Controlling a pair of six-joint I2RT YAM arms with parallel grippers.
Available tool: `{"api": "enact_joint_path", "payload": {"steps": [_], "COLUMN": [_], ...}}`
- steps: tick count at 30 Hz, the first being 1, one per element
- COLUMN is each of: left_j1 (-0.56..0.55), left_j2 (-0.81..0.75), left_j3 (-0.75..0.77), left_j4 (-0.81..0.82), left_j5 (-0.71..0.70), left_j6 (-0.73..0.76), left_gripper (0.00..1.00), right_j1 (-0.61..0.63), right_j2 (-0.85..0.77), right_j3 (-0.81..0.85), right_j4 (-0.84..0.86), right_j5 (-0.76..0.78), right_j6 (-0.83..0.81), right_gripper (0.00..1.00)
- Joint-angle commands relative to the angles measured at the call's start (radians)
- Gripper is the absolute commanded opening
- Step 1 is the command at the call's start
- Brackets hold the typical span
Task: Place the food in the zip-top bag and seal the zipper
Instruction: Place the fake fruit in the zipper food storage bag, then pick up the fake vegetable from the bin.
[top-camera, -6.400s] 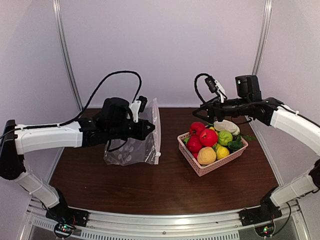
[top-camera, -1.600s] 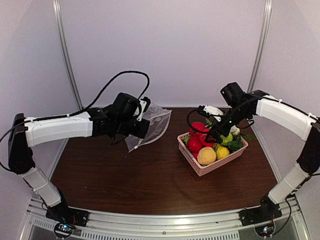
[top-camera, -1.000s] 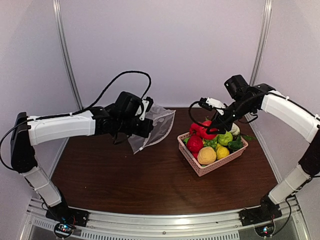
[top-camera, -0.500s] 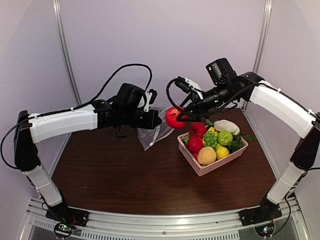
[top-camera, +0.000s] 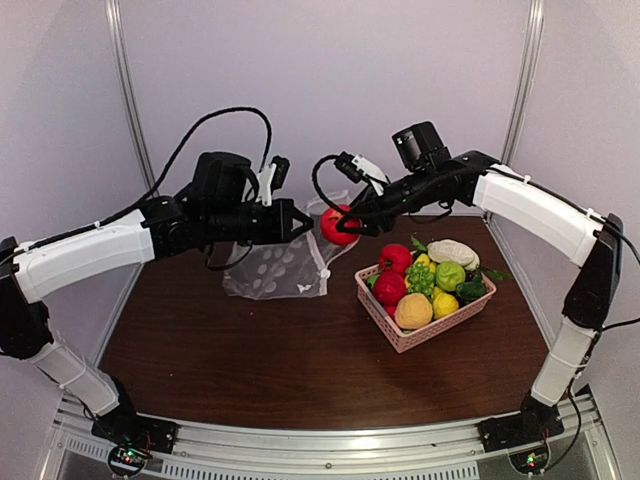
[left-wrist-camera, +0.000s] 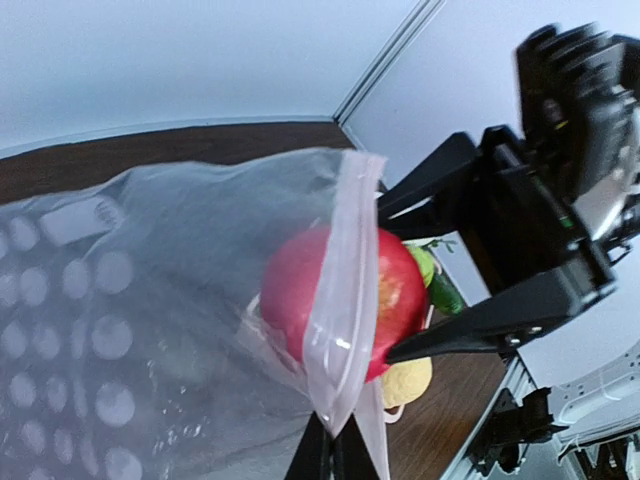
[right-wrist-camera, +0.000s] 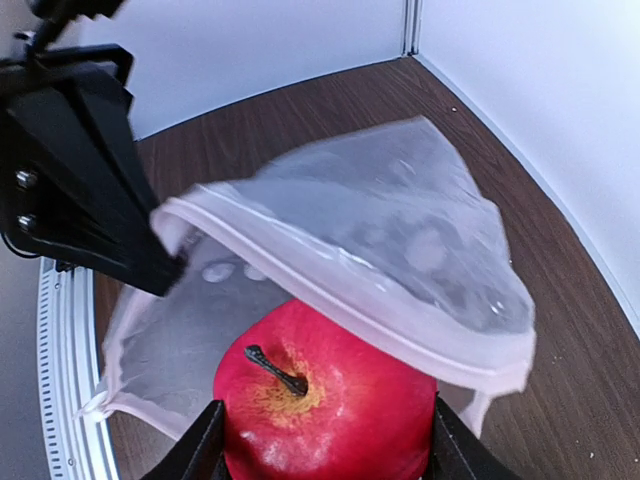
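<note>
My left gripper (top-camera: 298, 221) is shut on the mouth edge of the clear dotted zip-top bag (top-camera: 275, 268) and holds it up, the bag hanging to the table. In the left wrist view the gripper (left-wrist-camera: 333, 452) pinches the zipper strip (left-wrist-camera: 345, 300). My right gripper (top-camera: 345, 226) is shut on a red apple (top-camera: 335, 226) at the bag's open mouth. In the right wrist view the apple (right-wrist-camera: 325, 395) sits between my fingers (right-wrist-camera: 195, 450), partly under the bag's upper lip (right-wrist-camera: 350, 290). In the left wrist view the apple (left-wrist-camera: 330, 300) shows half inside the bag.
A pink lattice basket (top-camera: 385, 318) stands at right on the brown table (top-camera: 300, 370), holding red fruits (top-camera: 395, 260), a green apple (top-camera: 450, 275), a white cabbage (top-camera: 452, 251), yellow pieces (top-camera: 413, 311) and greens. White walls close in behind and at the sides.
My right gripper lifted the red apple out of the basket and carried it left to the bag's mouth. My left gripper moved up, and the bag now hangs higher.
</note>
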Motion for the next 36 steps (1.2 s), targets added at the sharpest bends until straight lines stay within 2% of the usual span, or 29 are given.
{"api": "enact_joint_path", "payload": {"steps": [1,7,9,11,12,18,23,27,31,36], "left_j1": [-0.004,-0.004,-0.004,-0.004,-0.004,0.001,0.030,0.037,0.039,0.043], "left_j2": [-0.053,-0.034,-0.041,-0.057,-0.068,-0.102,-0.073,-0.026,0.005,0.024], "left_j3": [-0.021,-0.031,-0.037,-0.052,-0.059,-0.090,-0.114,-0.105,-0.087,-0.074], "left_j4": [0.102,0.098,0.096,0.094,0.091,0.040,0.041,0.043,0.044,0.034], "left_j5": [0.046,0.066,0.057,0.033,0.017,-0.073,-0.109,-0.090,-0.058,-0.058], "left_j6": [-0.034,-0.047,-0.047,-0.045,-0.044,-0.011,0.000,0.020,0.039,0.062], "left_gripper": [0.00,0.00,0.00,0.00,0.00,0.00,0.00,0.00,0.00,0.00], "right_j1": [0.023,0.119,0.127,0.127,0.126,0.085,-0.006,-0.153,-0.278,-0.362], "right_j2": [0.024,0.096,0.117,0.120,0.110,-0.038,-0.194,-0.264,-0.329,-0.507], "right_j3": [0.034,0.145,0.176,0.200,0.203,0.142,-0.005,-0.177,-0.280,-0.467], "right_j4": [0.038,-0.008,-0.006,-0.015,-0.018,-0.041,-0.072,-0.130,-0.280,-0.282], "right_j5": [0.127,0.160,0.141,0.110,0.100,0.045,-0.009,-0.010,0.061,0.223], "right_j6": [0.016,-0.006,0.026,0.044,0.044,0.027,-0.044,-0.082,-0.235,-0.339], "right_gripper": [0.50,0.55,0.63,0.78,0.82,0.94,0.93,0.87,0.78,0.76]}}
